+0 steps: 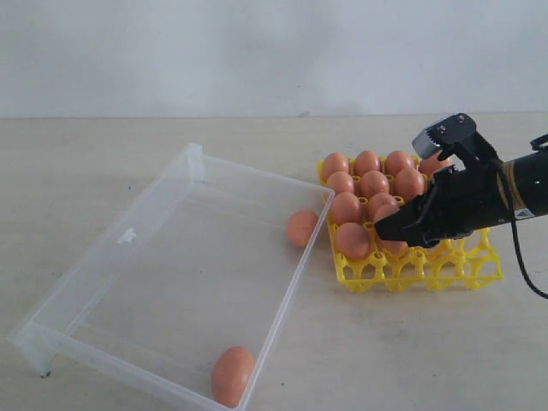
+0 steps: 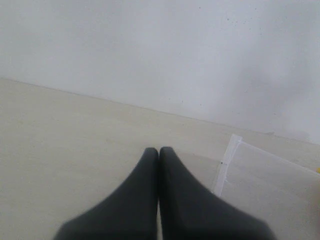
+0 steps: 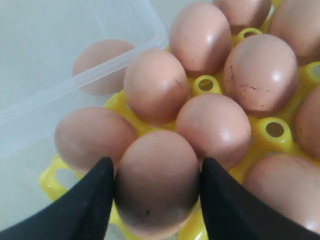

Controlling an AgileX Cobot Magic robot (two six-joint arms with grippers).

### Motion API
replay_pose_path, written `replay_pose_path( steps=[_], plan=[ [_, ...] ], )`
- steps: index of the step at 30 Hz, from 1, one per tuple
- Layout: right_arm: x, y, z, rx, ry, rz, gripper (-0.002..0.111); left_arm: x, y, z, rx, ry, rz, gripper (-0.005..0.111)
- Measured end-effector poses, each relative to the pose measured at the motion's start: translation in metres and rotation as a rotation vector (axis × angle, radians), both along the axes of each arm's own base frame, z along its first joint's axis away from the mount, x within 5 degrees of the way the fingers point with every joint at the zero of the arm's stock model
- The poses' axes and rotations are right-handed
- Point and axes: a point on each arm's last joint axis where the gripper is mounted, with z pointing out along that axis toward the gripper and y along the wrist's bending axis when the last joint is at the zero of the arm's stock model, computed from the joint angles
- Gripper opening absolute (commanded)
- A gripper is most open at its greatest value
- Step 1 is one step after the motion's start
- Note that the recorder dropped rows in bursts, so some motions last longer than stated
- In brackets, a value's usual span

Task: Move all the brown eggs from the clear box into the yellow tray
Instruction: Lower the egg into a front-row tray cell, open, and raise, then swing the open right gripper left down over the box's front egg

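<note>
My right gripper (image 3: 156,161) is shut on a brown egg (image 3: 156,182), one black finger pressed on each side, low over the near-left part of the yellow tray (image 1: 428,272). Several brown eggs (image 1: 373,183) fill the tray's back and left cups. In the exterior view the right gripper (image 1: 385,229) reaches in from the right. The clear box (image 1: 257,175) lies left of the tray with two eggs inside: one (image 1: 301,227) against the wall nearest the tray, one (image 1: 232,375) at the near corner. My left gripper (image 2: 159,150) is shut and empty over bare table.
The tray's front-right cups (image 1: 467,265) hold nothing. A corner of the clear box (image 2: 227,160) shows in the left wrist view. Pale tabletop surrounds box and tray, with a white wall behind. The right arm's cable (image 1: 522,257) hangs at the right edge.
</note>
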Motion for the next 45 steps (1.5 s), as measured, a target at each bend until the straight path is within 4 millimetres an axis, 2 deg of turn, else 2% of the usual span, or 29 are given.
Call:
replay_pose_path(
  steps=[13, 14, 15, 19, 21, 32, 38, 40, 41, 42, 43, 44, 45],
  plan=[
    [-0.001, 0.001, 0.000, 0.012, 0.020, 0.003, 0.002, 0.000, 0.000, 0.000, 0.000, 0.004, -0.001, -0.004],
    [-0.001, 0.001, 0.000, 0.012, 0.022, 0.002, 0.006, 0.000, 0.000, 0.000, 0.000, 0.004, -0.001, -0.004],
    [-0.001, 0.001, 0.000, 0.015, 0.027, -0.003, 0.017, 0.000, 0.000, 0.000, 0.000, 0.004, -0.001, -0.004],
    [-0.002, 0.001, 0.000, 0.023, 0.041, -0.017, 0.067, 0.000, 0.000, 0.000, 0.000, 0.004, -0.001, -0.004],
    [-0.001, 0.001, 0.000, 0.026, 0.046, -0.024, 0.071, 0.000, 0.000, -0.001, 0.000, 0.006, -0.001, -0.004],
    [-0.001, 0.000, 0.000, 0.036, 0.065, -0.048, 0.070, 0.000, 0.000, -0.002, -0.001, 0.017, -0.003, -0.004],
    [0.001, 0.001, 0.007, 0.129, 0.132, -0.178, 0.070, 0.000, 0.000, 0.002, 0.001, -0.023, 0.004, -0.004],
    [0.001, 0.002, 0.018, 0.188, 0.123, -0.215, 0.065, 0.000, 0.001, 0.008, -0.014, -0.086, 0.015, -0.004],
    [0.000, 0.006, 0.039, 0.285, 0.094, -0.231, 0.063, 0.000, 0.002, 0.013, -0.048, -0.150, 0.027, -0.004],
    [0.000, 0.008, 0.050, 0.336, 0.074, -0.228, 0.052, 0.000, 0.003, 0.015, -0.060, -0.172, 0.032, -0.004],
    [-0.002, 0.016, 0.078, 0.437, 0.025, -0.169, 0.047, -0.001, 0.004, 0.019, -0.052, -0.212, 0.042, -0.004],
    [-0.003, 0.022, 0.091, 0.474, 0.004, -0.135, 0.029, -0.001, 0.004, 0.020, -0.038, -0.221, 0.045, -0.004],
    [-0.009, 0.044, 0.117, 0.522, -0.029, -0.048, 0.018, -0.001, 0.005, 0.022, 0.018, -0.237, 0.052, -0.004]
  ],
)
